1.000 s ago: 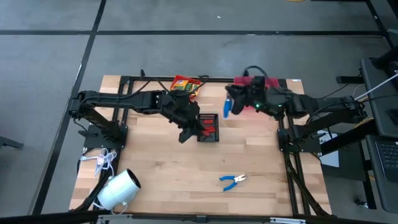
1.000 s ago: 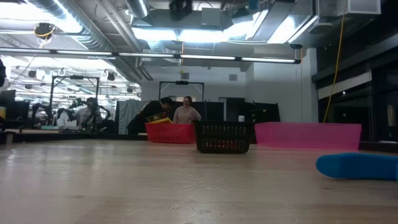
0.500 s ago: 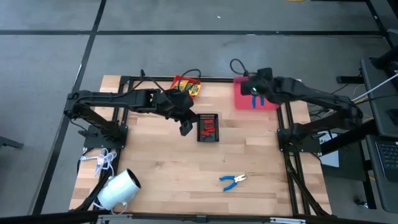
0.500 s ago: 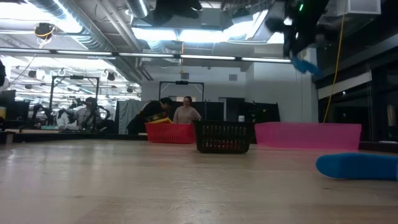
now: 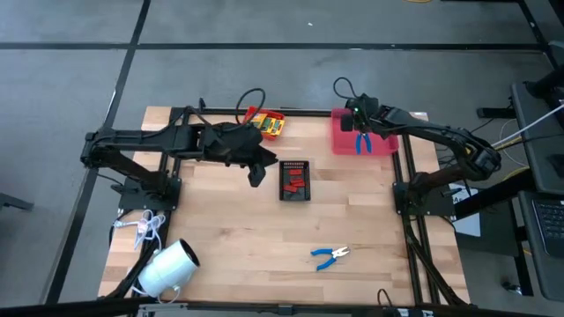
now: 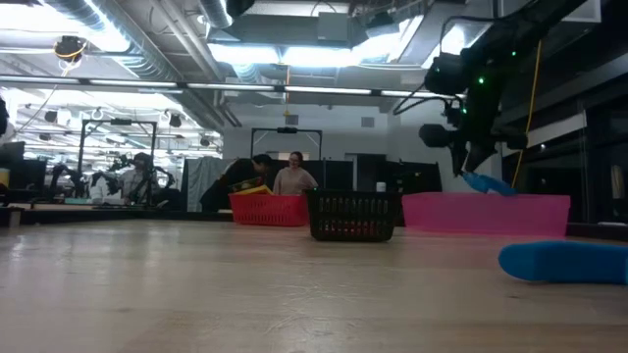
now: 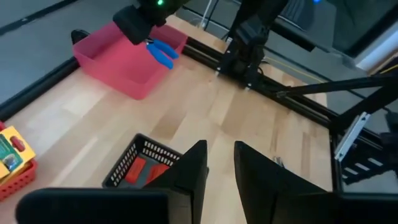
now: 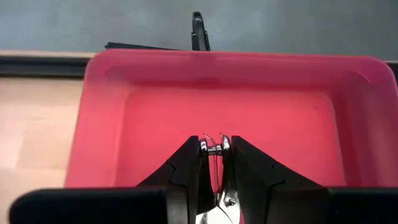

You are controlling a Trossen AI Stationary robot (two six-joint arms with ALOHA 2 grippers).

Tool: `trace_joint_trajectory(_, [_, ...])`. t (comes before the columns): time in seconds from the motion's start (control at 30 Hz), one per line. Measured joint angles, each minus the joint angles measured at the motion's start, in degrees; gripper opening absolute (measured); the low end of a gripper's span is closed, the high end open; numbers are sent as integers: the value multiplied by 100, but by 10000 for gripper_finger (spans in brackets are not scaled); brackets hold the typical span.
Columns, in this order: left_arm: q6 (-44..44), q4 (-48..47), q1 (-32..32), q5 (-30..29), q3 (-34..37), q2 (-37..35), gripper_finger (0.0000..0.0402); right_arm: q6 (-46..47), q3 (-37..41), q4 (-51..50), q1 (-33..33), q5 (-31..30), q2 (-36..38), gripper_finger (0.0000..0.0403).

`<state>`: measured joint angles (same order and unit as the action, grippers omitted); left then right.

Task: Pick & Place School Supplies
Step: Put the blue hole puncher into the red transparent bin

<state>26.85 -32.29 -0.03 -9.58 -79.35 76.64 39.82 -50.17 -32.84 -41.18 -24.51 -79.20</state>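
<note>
My right gripper (image 5: 359, 130) is over the pink bin (image 5: 381, 144) at the table's far right corner, shut on one pair of blue-handled pliers (image 5: 362, 142). The second pair of pliers (image 5: 330, 255) lies flat on the table near its near edge. Several red pieces (image 5: 296, 181) lie in the black basket (image 5: 295, 166) at mid-table. The yellow-and-green boxes (image 5: 270, 125) sit in a red basket at the far edge. My left gripper (image 5: 257, 174) hovers just left of the black basket, open and holding nothing. My right gripper pinches the pliers by their metal head (image 8: 213, 148) between its two fingertips, coming from above and pointing down into the bin. The blue handles (image 6: 488, 183) slant down below the fingers, clear of the bin, just above its rim.
A big white roll (image 5: 169, 267) and a white cord bundle (image 5: 148, 227) lie at the table's near left corner. A black frame rail runs along the far edge and both sides. Bare wood stretches between the black basket and the lying pliers.
My right gripper has carried the pliers from beside the black basket toward the far right corner and lowered them over the pink bin. My left gripper has drawn back from the black basket toward the table's left.
</note>
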Motion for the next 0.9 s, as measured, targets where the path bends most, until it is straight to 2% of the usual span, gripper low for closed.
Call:
trace_joint_trajectory(0.1, [2, 28, -36, 2, 0, -21, 77, -368, 125, 273, -76, 13, 0, 83])
trace_joint_trajectory(0.3, [107, 47, -119, 3, 0, -33, 74, -478, 126, 559, -167, 96, 9, 228])
trace_joint_trajectory(0.37, [109, 96, -171, -103, 0, -31, 75, -467, 126, 557, -151, 144, 72, 260])
trace_joint_trajectory(0.43, [106, 126, -249, -289, 0, -31, 77, -425, 126, 499, -59, 190, 187, 274])
trace_joint_trajectory(0.63, [93, -150, -495, -928, 0, -61, 74, 47, 126, 441, 702, 1154, 1000, 256])
trace_joint_trajectory(0.8, [272, -1273, -608, -975, 1, -57, 73, 945, 124, 178, 2144, 2217, 1650, 219])
trace_joint_trajectory(0.9, [656, -1721, -733, -1355, 2, -61, 73, 1933, 122, -338, 3311, 2659, 1779, 198])
